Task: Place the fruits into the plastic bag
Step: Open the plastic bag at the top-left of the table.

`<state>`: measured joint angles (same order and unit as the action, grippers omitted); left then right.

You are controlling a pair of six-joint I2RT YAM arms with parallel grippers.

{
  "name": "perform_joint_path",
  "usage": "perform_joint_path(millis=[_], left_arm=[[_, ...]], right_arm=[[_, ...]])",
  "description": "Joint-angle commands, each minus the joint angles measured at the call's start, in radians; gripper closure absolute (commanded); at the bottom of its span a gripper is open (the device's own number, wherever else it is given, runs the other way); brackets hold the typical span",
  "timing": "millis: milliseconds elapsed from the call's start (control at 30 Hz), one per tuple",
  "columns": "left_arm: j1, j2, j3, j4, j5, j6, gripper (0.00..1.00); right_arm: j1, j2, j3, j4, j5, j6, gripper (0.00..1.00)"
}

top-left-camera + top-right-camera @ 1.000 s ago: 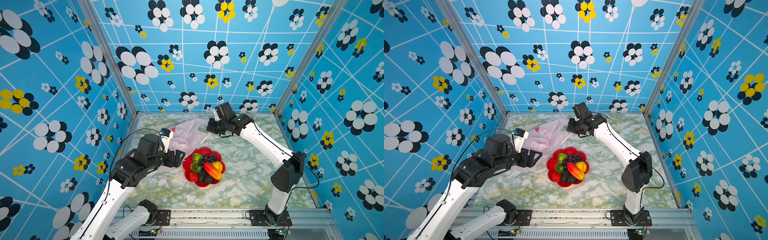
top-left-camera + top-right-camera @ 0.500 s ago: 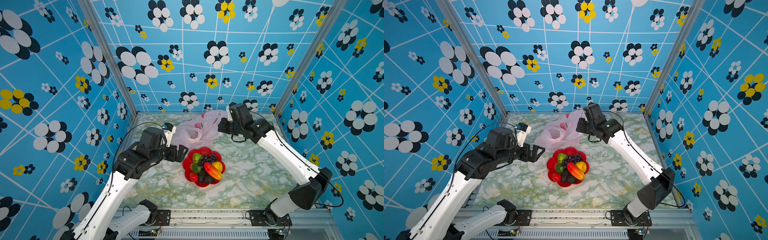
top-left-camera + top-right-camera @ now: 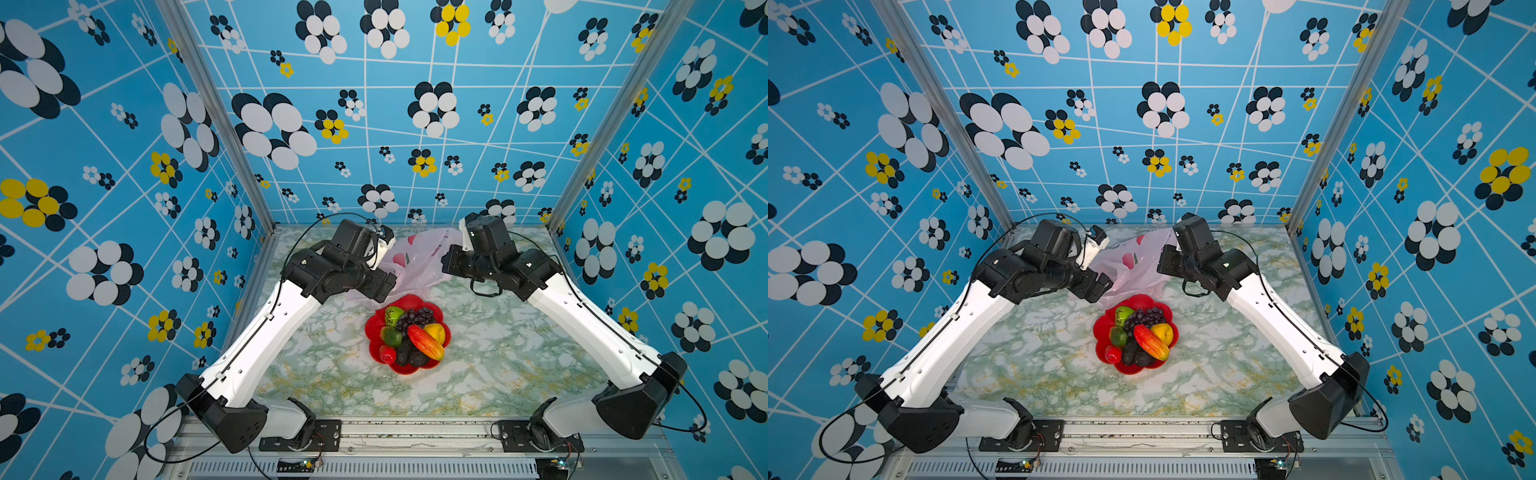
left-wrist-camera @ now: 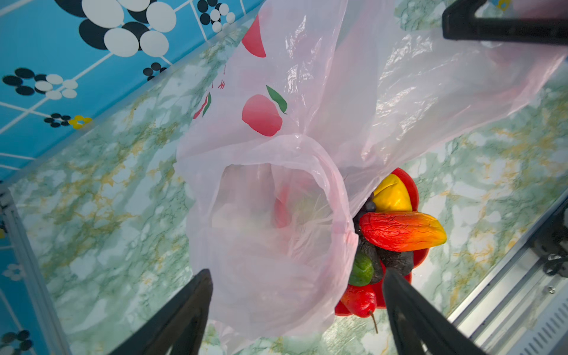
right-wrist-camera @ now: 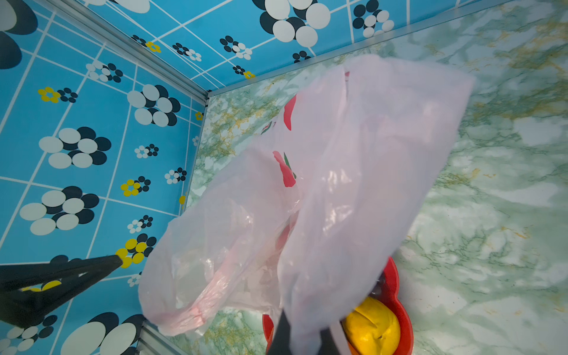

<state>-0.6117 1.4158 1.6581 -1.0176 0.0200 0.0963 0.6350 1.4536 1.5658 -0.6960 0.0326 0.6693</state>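
Observation:
The plastic bag (image 3: 415, 266) (image 3: 1133, 266) hangs lifted over the far middle of the table, pale pink with red fruit prints. My right gripper (image 5: 304, 332) is shut on a fold of the bag (image 5: 353, 184). My left gripper (image 4: 296, 273) is open, and the bag's open handle loop (image 4: 276, 215) hangs between its fingers. The fruits lie piled on a red plate (image 3: 369, 332). They are the mango (image 3: 426, 343) (image 4: 402, 230), a yellow one (image 3: 436, 331) (image 5: 372, 329), kiwis (image 3: 394, 316), grapes (image 3: 415, 318), avocados (image 3: 409, 355) and a small red one (image 3: 387, 354) (image 4: 359, 301).
Blue flowered walls (image 3: 374, 124) close the marble table (image 3: 498, 374) on three sides, and both arms reach in from a metal rail (image 3: 415, 432) at the front. The bag's lower edge hangs just behind the plate.
My right gripper has carried the bag up and to the right. My left arm has swung back and inward, and its fingers now stand around the bag's loop.

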Motion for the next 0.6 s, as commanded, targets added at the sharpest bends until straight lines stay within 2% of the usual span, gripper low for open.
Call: perform_joint_path(millis=[0,267,567], left_arm=[[-0.030,0.030,0.040,-0.035,-0.061,0.070,0.16],[-0.098,0.052,0.013,-0.030,-0.058,0.068,0.25],[-0.101,0.138,0.050,-0.076,-0.030,0.095,0.32]], right_arm=[[0.008,-0.031,-0.002,-0.035,0.015,0.006,1.00],[0.008,-0.032,-0.003,-0.053,0.010,0.001,1.00],[0.007,-0.025,0.004,-0.049,0.010,-0.004,1.00]])
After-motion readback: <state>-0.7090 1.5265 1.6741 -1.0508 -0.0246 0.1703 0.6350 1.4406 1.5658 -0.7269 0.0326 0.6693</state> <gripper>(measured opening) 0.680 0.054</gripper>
